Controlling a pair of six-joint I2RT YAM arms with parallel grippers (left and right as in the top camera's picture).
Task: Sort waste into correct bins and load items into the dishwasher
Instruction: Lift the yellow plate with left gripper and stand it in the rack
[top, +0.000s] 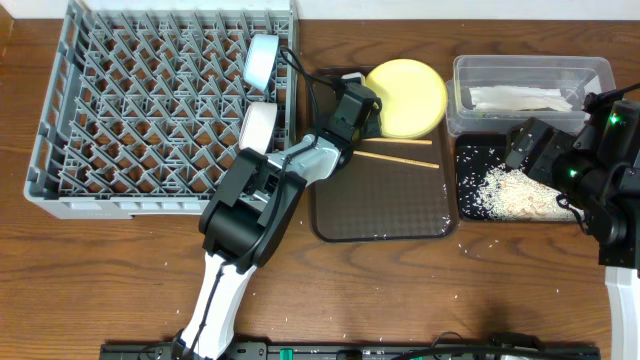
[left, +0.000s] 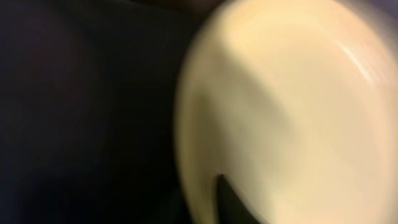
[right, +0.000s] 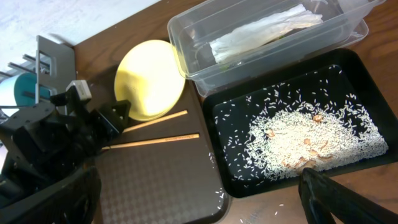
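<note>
Yellow plate (top: 408, 95) rests on the far end of the brown tray (top: 380, 215); it looks stiff, light and slick, best gripped at the left rim. Left tool (top: 368, 108) meets that rim, grip unclear; right tool (top: 518, 148) gapes empty.

Rice (right: 311, 140) lies in the black tray (right: 231, 177) beside the clear tub (right: 189, 46)

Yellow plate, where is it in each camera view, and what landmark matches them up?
Overhead: yellow plate upper centre, at the brown tray's far end, left of the clear tub.
Left wrist: blurred close-up filling the right half.
Right wrist: upper left of centre, left of the clear tub.
Shared landmark: the clear tub, seen overhead and from the right wrist only.
</note>
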